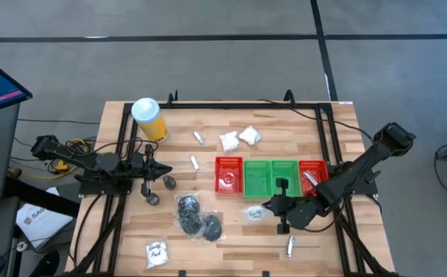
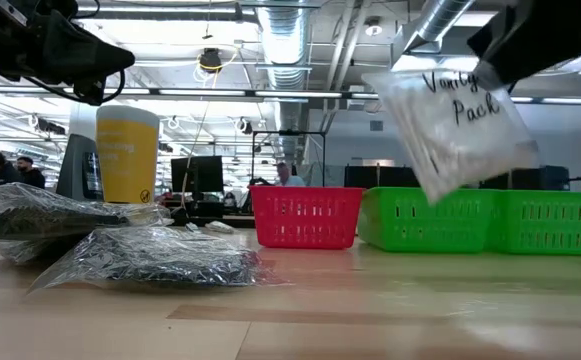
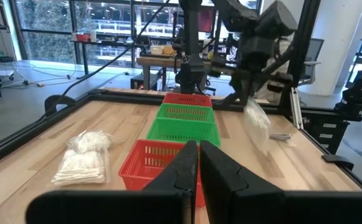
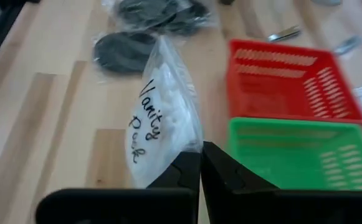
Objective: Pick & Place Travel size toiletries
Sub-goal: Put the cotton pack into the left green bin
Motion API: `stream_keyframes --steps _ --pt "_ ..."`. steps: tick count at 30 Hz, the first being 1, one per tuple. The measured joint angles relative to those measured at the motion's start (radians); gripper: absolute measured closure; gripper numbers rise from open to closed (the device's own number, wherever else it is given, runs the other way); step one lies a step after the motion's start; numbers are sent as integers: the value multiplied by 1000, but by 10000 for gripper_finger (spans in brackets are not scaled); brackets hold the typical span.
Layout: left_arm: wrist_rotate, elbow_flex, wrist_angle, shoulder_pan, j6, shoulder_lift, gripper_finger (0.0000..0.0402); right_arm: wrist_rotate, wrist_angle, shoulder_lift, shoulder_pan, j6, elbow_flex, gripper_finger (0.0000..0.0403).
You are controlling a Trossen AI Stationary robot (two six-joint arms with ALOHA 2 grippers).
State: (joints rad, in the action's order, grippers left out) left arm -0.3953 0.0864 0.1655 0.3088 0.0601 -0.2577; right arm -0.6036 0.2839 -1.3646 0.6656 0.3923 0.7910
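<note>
A clear sachet [image 4: 159,121] of white contents, lettered "Vanity Pack", hangs above the counter [image 1: 231,246], pinched at one edge by the right hand [image 4: 199,163], whose fingers are closed tight on it. In the low view the sachet [image 2: 457,128] is lifted clear of the wood, in front of the green trays [image 2: 490,220]. From above, the right hand [image 1: 279,215] is at the near side of the tray row, just in front of the green trays [image 1: 271,178], with a red tray [image 1: 228,175] at one end and a second red tray [image 1: 313,175] at the other. Bags of black round pieces [image 1: 198,215] lie near the left of the lifted sachet. Another lettered sachet [image 1: 156,252] lies at the near left edge. Two white sachets [image 1: 238,138] lie beyond the trays, small tubes [image 1: 195,163] are scattered about, and a yellow cylinder [image 1: 149,119] stands at the far left. The left hand [image 1: 155,178] waits at the counter's left side, fingers closed and holding nothing.
</note>
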Motion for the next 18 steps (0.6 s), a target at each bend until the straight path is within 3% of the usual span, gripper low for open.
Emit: stream_keyframes --steps 7,18 --pt "0 0 0 0 0 0 389 -106 72 62 -36 -2 0 403" --pt "0 0 0 0 0 0 389 -163 155 67 -179 -8 1 403"
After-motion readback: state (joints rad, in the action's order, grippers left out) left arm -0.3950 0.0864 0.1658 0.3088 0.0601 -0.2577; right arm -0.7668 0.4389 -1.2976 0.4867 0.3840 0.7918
